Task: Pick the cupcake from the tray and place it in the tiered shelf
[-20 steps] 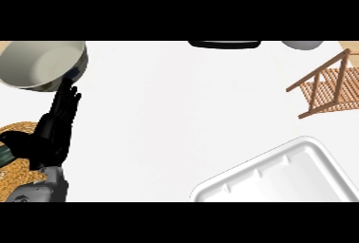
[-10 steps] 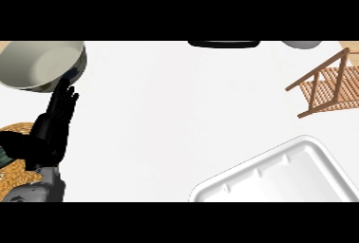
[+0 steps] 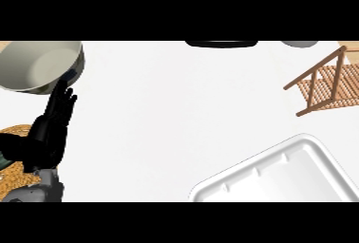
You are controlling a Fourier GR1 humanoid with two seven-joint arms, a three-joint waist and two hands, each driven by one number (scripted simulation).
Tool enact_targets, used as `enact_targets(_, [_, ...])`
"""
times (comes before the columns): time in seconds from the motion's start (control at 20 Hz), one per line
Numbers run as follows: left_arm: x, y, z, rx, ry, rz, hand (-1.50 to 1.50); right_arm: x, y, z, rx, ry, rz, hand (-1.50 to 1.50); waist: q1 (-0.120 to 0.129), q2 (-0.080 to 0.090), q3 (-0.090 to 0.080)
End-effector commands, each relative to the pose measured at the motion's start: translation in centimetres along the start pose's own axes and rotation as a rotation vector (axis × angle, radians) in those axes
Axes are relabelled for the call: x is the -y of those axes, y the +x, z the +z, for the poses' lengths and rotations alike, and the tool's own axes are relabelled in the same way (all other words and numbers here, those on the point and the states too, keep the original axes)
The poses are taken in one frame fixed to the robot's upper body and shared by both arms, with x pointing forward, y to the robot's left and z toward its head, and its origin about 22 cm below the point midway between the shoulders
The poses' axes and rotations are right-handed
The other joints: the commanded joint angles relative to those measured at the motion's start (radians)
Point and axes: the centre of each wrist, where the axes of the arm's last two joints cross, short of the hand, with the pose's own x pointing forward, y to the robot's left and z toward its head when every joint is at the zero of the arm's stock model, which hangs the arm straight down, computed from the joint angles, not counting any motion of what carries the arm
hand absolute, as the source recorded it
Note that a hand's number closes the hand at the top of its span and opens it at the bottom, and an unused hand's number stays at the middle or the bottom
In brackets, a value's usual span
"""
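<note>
1. White counter top (image 3: 175, 104): the landmark for all entries below; a broad bare stretch fills its middle.
2. White rectangular plastic tray (image 3: 280, 175) with rounded corners and a raised rim: near-right corner of the counter, set at a slant and cut off by the lower edge. The part that shows holds nothing; no cupcake can be seen anywhere on the counter.
3. Brown wooden slatted tiered shelf (image 3: 324, 83): far-right edge of the counter, well apart from the tray, partly out of view.
4. Black left hand (image 3: 51, 128) on a grey forearm: left edge of the counter, fingers straight and pointing away from the robot, holding nothing; resting.
5. Right hand: not visible.
6. Large grey-beige round bowl (image 3: 38, 64): far-left corner, its rim just beside the left hand's fingertips.
7. Woven tan round mat (image 3: 13, 156): near-left edge, partly hidden under the left hand.
8. Black shallow item (image 3: 221, 43) and small grey round item (image 3: 301, 43): far edge, both cut off.
</note>
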Motion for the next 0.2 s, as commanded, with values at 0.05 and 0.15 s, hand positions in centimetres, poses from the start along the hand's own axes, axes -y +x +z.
enact_targets(0.05, [-0.7,0.5,0.1,0.004,0.0,0.007,0.0,1.6,-1.1,1.7,0.01,0.0,-0.009,-1.5,0.003,0.0,0.003])
enact_targets(0.15, [0.2,0.5,0.1,0.012,0.012,0.005,0.0,1.6,-1.4,1.8,0.026,0.027,-0.035,-1.5,0.001,-0.001,0.002])
